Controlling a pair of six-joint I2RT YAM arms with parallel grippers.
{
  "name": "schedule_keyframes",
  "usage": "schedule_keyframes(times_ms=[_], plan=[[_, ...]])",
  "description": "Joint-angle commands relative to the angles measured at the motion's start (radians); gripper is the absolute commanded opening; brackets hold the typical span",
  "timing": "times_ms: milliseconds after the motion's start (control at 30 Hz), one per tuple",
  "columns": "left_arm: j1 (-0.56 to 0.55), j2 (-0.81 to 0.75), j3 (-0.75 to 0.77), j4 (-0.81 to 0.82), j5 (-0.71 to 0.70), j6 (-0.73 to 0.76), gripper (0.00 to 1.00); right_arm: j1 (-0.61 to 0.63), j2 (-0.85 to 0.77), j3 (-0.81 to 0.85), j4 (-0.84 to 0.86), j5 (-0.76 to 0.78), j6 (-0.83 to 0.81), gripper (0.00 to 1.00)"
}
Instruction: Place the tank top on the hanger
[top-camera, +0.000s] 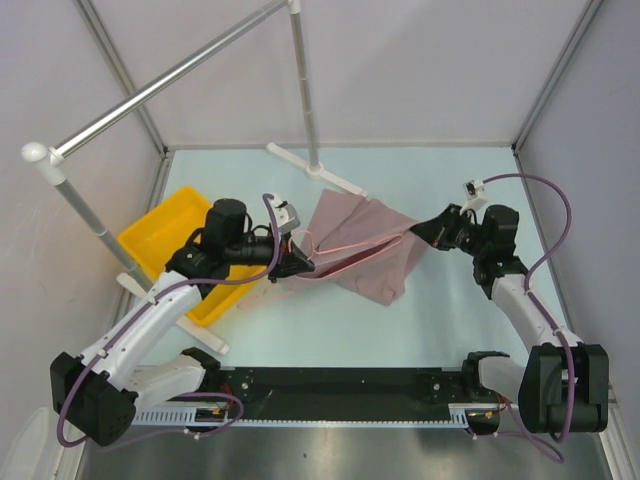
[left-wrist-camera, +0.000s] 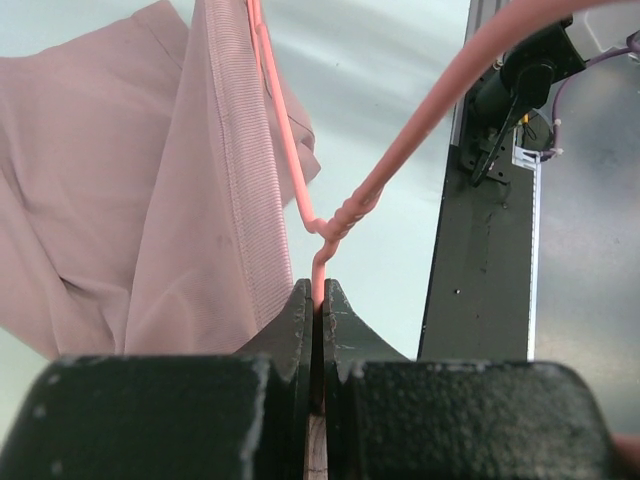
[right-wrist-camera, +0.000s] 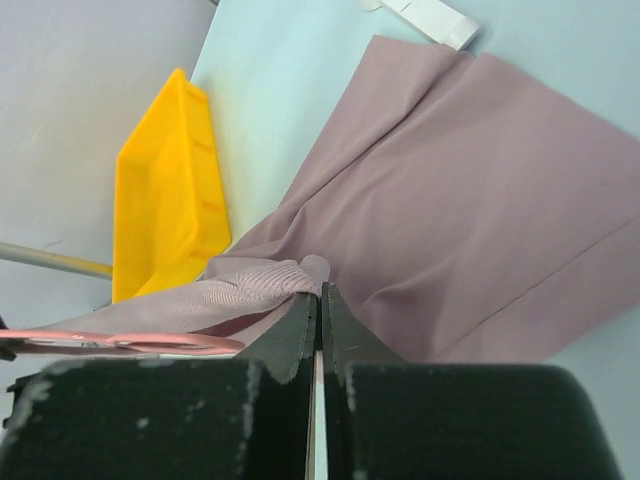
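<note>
The mauve-pink tank top (top-camera: 365, 255) is lifted over the table's middle, stretched between my two grippers. The thin pink wire hanger (top-camera: 345, 246) lies along it, one arm partly inside the fabric. My left gripper (top-camera: 303, 266) is shut on the hanger's neck just below the twisted wire (left-wrist-camera: 320, 285); the tank top (left-wrist-camera: 150, 200) hangs to its left. My right gripper (top-camera: 420, 229) is shut on a ribbed edge of the tank top (right-wrist-camera: 240, 290), with the rest of the fabric (right-wrist-camera: 480, 220) spread below and the hanger's end (right-wrist-camera: 130, 343) beside the jaws.
A yellow bin (top-camera: 170, 245) stands at the left, under my left arm. A grey metal rail (top-camera: 170, 80) on white posts crosses the back left; its foot (top-camera: 315, 170) rests just behind the tank top. The black arm-base bar (top-camera: 340, 385) runs along the near edge.
</note>
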Motion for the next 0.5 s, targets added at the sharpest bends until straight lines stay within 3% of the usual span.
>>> schedule_keyframes(times_ms=[0, 467], plan=[[-0.01, 0.0, 0.005, -0.001, -0.013, 0.021, 0.0, -0.01, -0.005, 0.063, -0.038, -0.052, 0.016, 0.0], [-0.024, -0.01, 0.003, -0.003, -0.053, 0.027, 0.0, 0.015, -0.126, 0.144, -0.297, -0.109, -0.009, 0.0]])
